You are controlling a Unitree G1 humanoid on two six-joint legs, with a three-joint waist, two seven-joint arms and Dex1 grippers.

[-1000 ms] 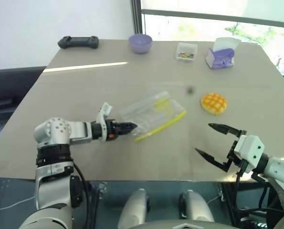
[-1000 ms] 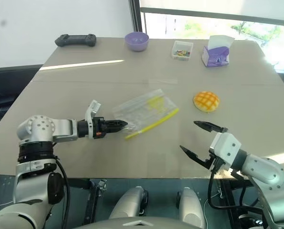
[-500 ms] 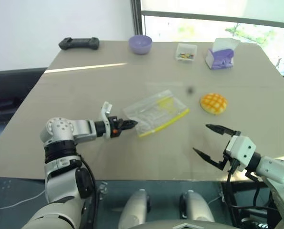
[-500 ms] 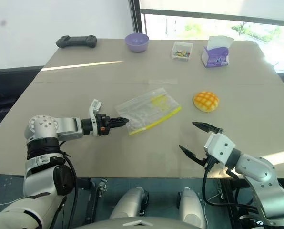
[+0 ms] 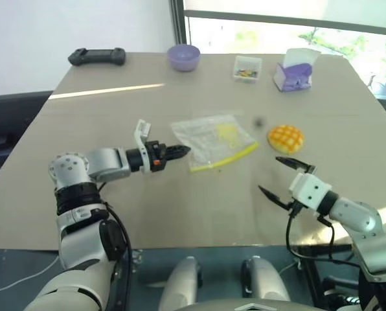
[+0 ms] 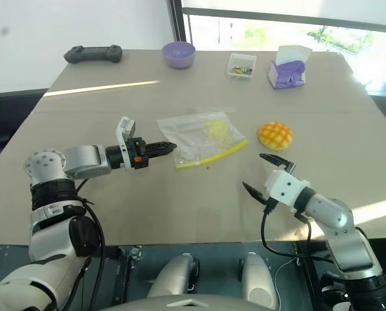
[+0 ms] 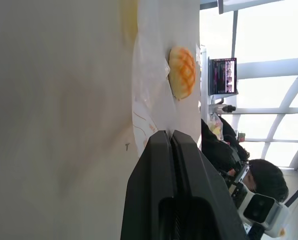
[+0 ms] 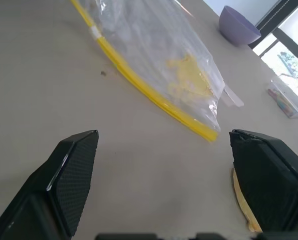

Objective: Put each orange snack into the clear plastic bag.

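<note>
This looks like an office or robotics test room set up for recording. A plain beige rectangular tabletop point(image 5: 115, 214) stands against a bare white wall point(image 5: 63, 26) and a large window with a dark metal frame point(image 5: 178, 26), with daylight and green foliage beyond. Along the far edge sit test props: a black handheld game controller point(image 5: 96, 56) at the far left corner, a small lilac bowl point(image 5: 183, 57), a small clear box of coloured bits point(image 5: 247, 69) and a purple-and-white tissue box point(image 5: 295, 70). The left wrist view catches a lit computer monitor point(image 7: 222, 76) by tall windows and a seated person wearing a headset point(image 7: 256, 192).
</note>
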